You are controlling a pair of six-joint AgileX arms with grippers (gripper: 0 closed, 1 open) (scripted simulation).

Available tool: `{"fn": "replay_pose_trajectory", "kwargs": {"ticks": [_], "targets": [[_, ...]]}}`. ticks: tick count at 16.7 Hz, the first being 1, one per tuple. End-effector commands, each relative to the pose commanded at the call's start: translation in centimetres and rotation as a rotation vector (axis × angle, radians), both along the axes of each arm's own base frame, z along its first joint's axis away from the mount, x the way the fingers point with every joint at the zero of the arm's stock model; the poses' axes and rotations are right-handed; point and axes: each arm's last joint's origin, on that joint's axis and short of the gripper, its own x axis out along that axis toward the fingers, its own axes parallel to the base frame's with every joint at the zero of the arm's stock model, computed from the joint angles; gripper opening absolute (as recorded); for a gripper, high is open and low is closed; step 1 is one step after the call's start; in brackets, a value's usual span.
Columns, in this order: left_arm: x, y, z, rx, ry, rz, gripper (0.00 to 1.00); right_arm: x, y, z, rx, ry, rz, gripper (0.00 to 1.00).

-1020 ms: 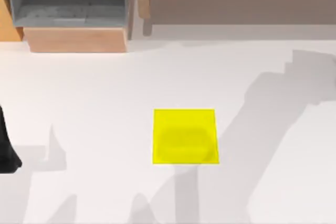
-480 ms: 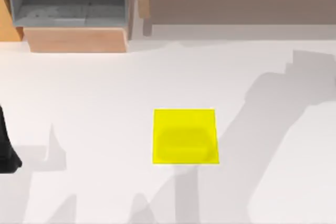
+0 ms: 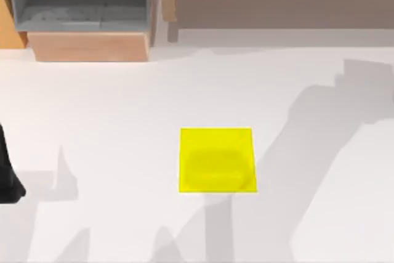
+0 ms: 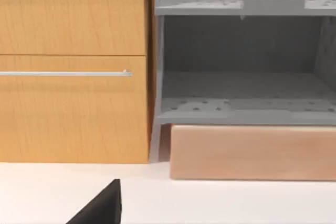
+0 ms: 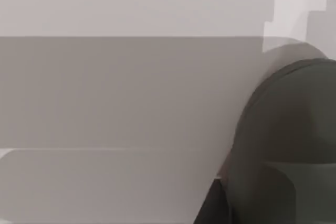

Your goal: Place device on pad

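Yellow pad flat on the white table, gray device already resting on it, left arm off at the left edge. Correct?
Not quite: nothing rests on the pad. The top view shows its surface bare, crossed by just a soft rounded shadow. The pad is flat on the white table, and the left arm is at the left edge.

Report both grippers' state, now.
Left gripper: cannot be told; parked at the table's left edge.
Right gripper: cannot be told; a gray rounded object sits close to its camera.

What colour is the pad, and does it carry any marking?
The pad is plain bright yellow, unmarked apart from a soft shadow; best seen in the top view.
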Motion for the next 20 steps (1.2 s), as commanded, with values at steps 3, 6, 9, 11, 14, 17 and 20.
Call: {"fn": "replay_pose_trajectory", "kwargs": {"ticks": [3,6,9,11,14,17,20], "targets": [[0.0,0.0,0.0,0.0,0.0,0.0,1.0,-0.1,0.0,1.7,-0.019,-0.02,0.008,0.0],[0.0,0.0,0.0,0.0,0.0,0.0,1.0,0.1,-0.1,2.7,-0.018,-0.018,0.007,0.0],[0.0,0.0,0.0,0.0,0.0,0.0,1.0,0.3,-0.1,5.8,-0.016,-0.011,0.006,0.0],[0.0,0.0,0.0,0.0,0.0,0.0,1.0,0.2,-0.1,8.4,-0.015,-0.006,0.006,0.0],[0.0,0.0,0.0,0.0,0.0,0.0,1.0,-0.1,0.0,11.4,-0.018,-0.017,0.007,0.0],[0.0,0.0,0.0,0.0,0.0,0.0,1.0,-0.1,0.0,11.7,-0.019,-0.02,0.008,0.0],[0.0,0.0,0.0,0.0,0.0,0.0,1.0,0.0,0.1,11.6,-0.018,-0.019,0.02,0.0]]}}
